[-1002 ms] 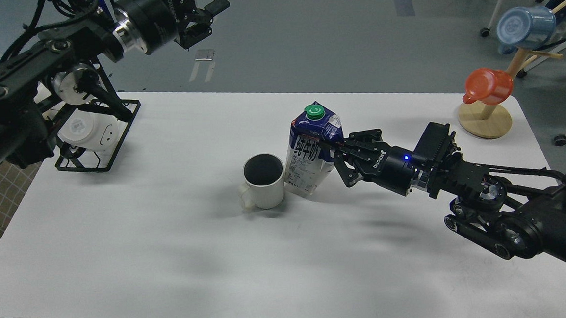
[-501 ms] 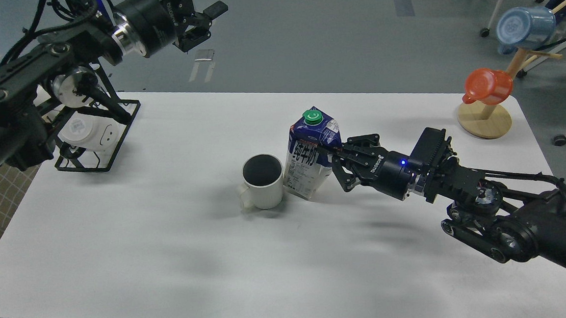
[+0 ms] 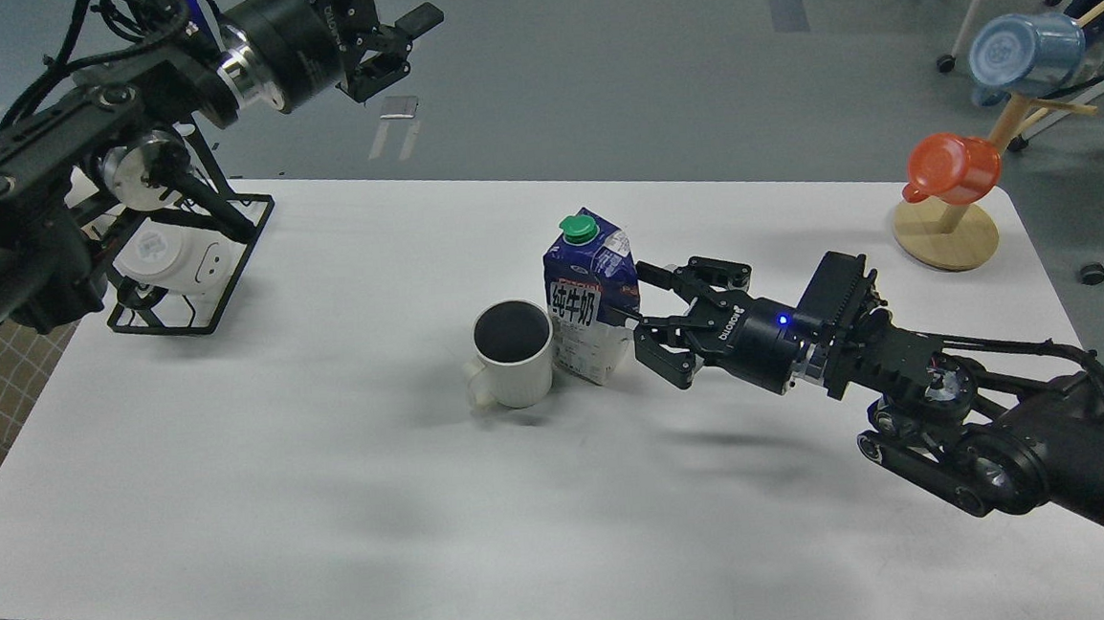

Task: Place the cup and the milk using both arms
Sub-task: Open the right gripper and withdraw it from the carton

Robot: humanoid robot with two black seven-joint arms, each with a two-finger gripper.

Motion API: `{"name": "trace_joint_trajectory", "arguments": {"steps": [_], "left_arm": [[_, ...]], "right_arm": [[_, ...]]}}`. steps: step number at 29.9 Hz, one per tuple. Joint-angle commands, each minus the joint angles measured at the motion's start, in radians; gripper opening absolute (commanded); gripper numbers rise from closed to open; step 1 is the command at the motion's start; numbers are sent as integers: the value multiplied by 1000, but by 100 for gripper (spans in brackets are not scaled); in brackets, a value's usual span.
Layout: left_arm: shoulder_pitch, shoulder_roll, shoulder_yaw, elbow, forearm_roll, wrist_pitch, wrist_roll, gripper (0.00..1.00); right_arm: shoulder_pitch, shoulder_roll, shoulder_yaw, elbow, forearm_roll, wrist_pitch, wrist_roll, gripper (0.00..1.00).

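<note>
A blue-and-white milk carton (image 3: 590, 298) with a green cap stands upright on the white table (image 3: 335, 515), touching or nearly touching the right side of a white cup (image 3: 514, 351) whose handle points front-left. My right gripper (image 3: 646, 312) is just right of the carton, open, its fingers spread beside the carton's right face and not clamped on it. My left gripper (image 3: 392, 44) is raised above the table's far left edge, open and empty, far from both objects.
A black wire rack (image 3: 190, 275) holding a white object stands at the table's left back. A wooden mug tree (image 3: 947, 236) with an orange cup (image 3: 954, 168) and a blue cup (image 3: 1025, 53) stands at the back right corner. Chair legs stand beyond the table.
The carton went from tilted to upright and shifted left against the cup. My right gripper opened and let go of it. The left arm barely moved.
</note>
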Motion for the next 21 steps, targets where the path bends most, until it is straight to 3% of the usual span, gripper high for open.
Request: {"name": "trace_joint_trajectory", "arguments": {"steps": [1, 6, 12, 16, 21], "left_arm": [[0, 1, 0, 0, 0, -2, 0, 94], [0, 2, 0, 0, 0, -2, 0, 94], [0, 4, 0, 1, 0, -2, 0, 94], [0, 2, -1, 0, 0, -2, 0, 94], [0, 1, -1, 3, 0, -2, -1, 94]], "right_arm": [[-1, -22, 0, 34, 0, 0, 0, 65], [-1, -132, 0, 143, 5, 0, 0, 65], [-1, -411, 2, 361, 55, 0, 0, 66], [31, -597, 21, 511, 297, 0, 0, 66], [143, -628, 93, 501, 584, 0, 0, 66]]}}
